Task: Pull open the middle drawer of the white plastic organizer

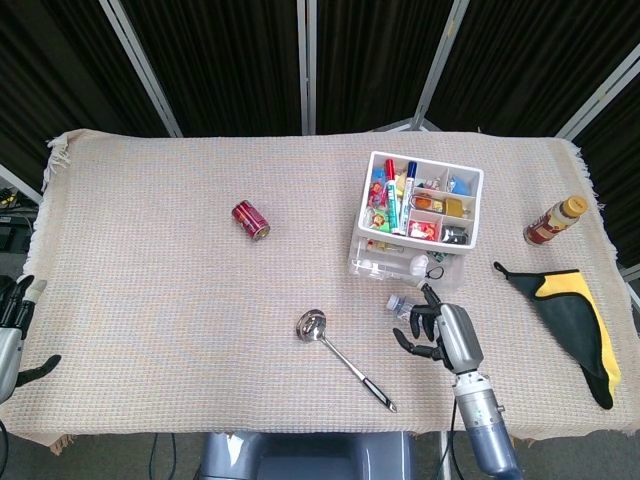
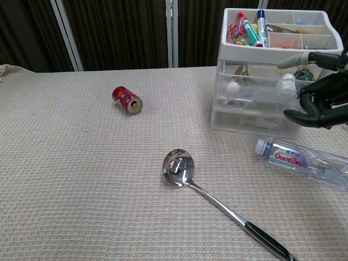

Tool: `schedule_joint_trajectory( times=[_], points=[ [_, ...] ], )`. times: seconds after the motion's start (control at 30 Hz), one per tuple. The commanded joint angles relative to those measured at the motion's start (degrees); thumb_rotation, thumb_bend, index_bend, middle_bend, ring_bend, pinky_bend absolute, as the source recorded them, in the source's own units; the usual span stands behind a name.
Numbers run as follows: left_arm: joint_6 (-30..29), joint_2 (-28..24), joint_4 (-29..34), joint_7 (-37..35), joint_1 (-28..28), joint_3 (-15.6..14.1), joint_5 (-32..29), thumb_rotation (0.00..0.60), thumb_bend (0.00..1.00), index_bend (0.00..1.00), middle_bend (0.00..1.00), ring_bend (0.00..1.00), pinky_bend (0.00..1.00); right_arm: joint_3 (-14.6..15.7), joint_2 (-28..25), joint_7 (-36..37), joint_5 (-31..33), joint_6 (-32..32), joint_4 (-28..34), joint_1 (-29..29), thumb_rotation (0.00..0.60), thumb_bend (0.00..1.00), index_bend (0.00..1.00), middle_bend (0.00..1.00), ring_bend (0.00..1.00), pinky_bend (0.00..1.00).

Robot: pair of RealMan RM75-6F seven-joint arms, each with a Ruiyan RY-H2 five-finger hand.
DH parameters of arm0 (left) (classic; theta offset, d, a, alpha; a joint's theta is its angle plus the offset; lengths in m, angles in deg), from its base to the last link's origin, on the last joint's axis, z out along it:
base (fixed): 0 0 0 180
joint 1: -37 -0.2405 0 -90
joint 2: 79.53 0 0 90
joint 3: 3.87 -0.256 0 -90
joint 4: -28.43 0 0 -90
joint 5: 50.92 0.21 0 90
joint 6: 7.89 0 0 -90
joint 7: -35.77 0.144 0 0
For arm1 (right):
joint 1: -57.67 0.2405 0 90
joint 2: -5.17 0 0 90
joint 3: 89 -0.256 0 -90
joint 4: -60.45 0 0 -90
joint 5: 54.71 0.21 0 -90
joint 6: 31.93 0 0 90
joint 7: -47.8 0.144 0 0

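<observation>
White plastic makes up the one organizer (image 1: 418, 222), which stands toward the far right of the counter (image 1: 160, 300) on a beige woven cloth. Its top tray is split into compartments holding markers and small bits, and below it the chest view shows two clear drawers stacked one over another. The middle drawer (image 2: 255, 89) sits between the top tray and the lower drawer, and from these views I cannot tell whether it stands out from the frame.

One right hand (image 1: 438, 330) hangs just in front of the organizer, above one clear water bottle (image 2: 302, 161) that lies on its side on the cloth. Its fingers (image 2: 304, 115) are curled inward with nothing in them, and one pale-tipped finger points toward the drawers without clearly touching them. One left hand (image 1: 14, 322) shows at the near left edge of the counter, only partly in frame, with its fingers spread open.

One red can (image 1: 251, 219) lies on its side left of the organizer. One metal ladle (image 1: 343, 358) lies near the front middle. One sauce bottle (image 1: 554, 220) and one black and yellow cloth (image 1: 574, 326) lie at the far right.
</observation>
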Motion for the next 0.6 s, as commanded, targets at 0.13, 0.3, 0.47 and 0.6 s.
schedule_joint_trajectory(
  times=[0.13, 0.3, 0.47, 0.6],
  points=[
    [-0.82, -1.07, 0.3, -1.5, -0.35, -0.21, 1.04, 0.6, 0.05, 0.0, 0.0, 0.0, 0.0, -2.39, -1.31, -20.75, 8.69, -0.21, 3.04, 2.43, 0.6, 0.22, 0.24, 0.76, 0.83, 0.7],
    [-1.54, -1.56, 0.4, -2.13, -0.67, -0.29, 1.61, 0.6, 0.05, 0.0, 0.0, 0.0, 0.0, -4.17, 0.46, -28.75, 13.24, 1.01, 2.8, 4.17, 0.6, 0.22, 0.24, 0.76, 0.83, 0.7],
    [-1.66, -1.69, 0.33, -2.39, -0.77, -0.33, 1.74, 0.6, 0.05, 0.0, 0.0, 0.0, 0.0, -5.13, 1.82, -32.52, 15.62, 2.07, 1.8, 5.41, 0.6, 0.22, 0.24, 0.76, 0.83, 0.7],
    [-1.66, -1.73, 0.34, -2.48, -0.77, -0.29, 1.73, 0.6, 0.05, 0.0, 0.0, 0.0, 0.0, -5.5, 2.87, -33.71, 16.15, 2.97, 1.06, 6.12, 0.6, 0.22, 0.24, 0.76, 0.83, 0.7]
  ],
)
